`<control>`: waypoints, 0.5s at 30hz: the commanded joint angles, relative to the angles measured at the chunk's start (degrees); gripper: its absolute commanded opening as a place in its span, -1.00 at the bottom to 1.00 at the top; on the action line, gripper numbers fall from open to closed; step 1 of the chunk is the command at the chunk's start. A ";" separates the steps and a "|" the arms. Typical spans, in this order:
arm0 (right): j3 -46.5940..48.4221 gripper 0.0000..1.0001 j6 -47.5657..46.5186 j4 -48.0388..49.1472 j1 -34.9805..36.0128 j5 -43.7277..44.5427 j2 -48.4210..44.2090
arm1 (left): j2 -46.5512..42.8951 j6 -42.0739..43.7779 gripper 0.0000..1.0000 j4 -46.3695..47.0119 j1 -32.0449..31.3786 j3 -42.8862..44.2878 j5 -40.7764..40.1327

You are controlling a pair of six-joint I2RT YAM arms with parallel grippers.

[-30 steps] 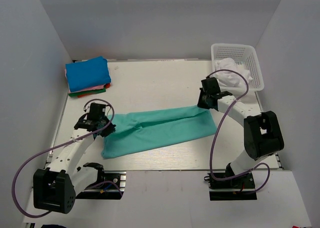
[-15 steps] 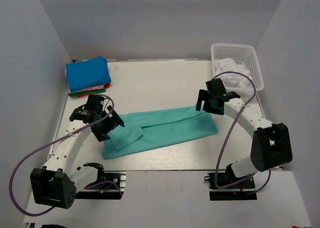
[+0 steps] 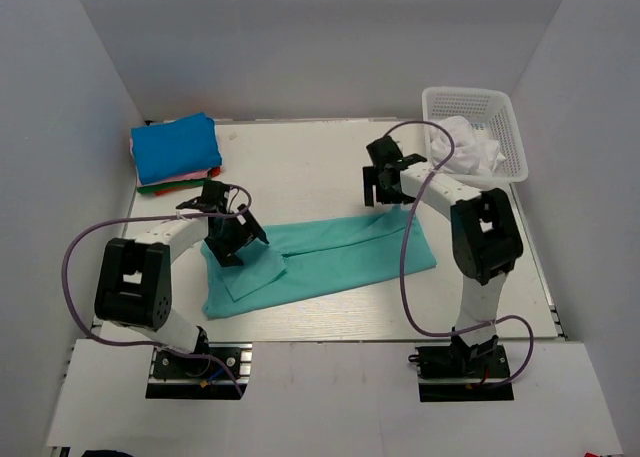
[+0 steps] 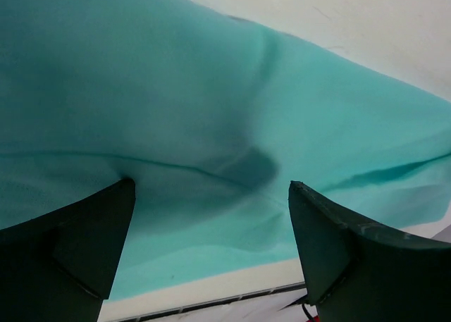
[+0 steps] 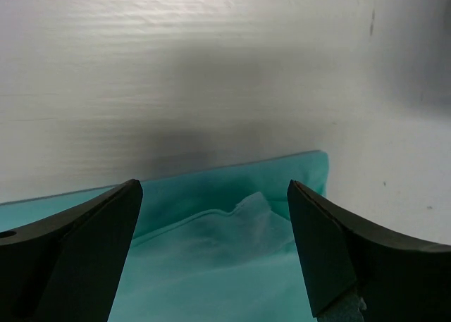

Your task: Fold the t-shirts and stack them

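Note:
A teal-green t-shirt (image 3: 340,257), folded into a long strip, lies across the middle of the table. My left gripper (image 3: 232,239) hovers open over its left end, where a small flap is turned over. In the left wrist view the teal cloth (image 4: 176,89) fills the picture, and nothing sits in the left gripper (image 4: 210,187). My right gripper (image 3: 382,184) is open just beyond the strip's far right edge. Its wrist view shows the right gripper (image 5: 213,187) empty above the shirt's corner (image 5: 211,265). Folded t-shirts are stacked at the back left, a bright blue one (image 3: 175,149) on top of pink and dark green.
A white lattice basket (image 3: 500,112) stands at the back right with a crumpled white shirt (image 3: 465,155) in it. Grey walls close in the table on three sides. The table's near edge (image 4: 211,283) shows below the cloth in the left wrist view.
Both grippers have opened and let go of the teal t-shirt's ends. The left gripper moved right over the cloth. The right gripper moved left and away, off the far edge.

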 commanded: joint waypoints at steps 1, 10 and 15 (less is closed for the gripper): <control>3.01 0.79 3.32 -9.69 -0.27 11.15 3.39 | 2.83 0.48 1.00 4.62 -0.19 -0.30 2.58; -4.80 0.79 11.93 -11.98 -0.97 15.62 -0.12 | 4.51 -0.05 1.00 3.22 0.60 -4.26 -0.22; -10.60 0.79 16.07 -16.55 -1.50 20.20 -6.51 | 5.73 -0.05 1.00 1.38 0.60 -3.65 -2.16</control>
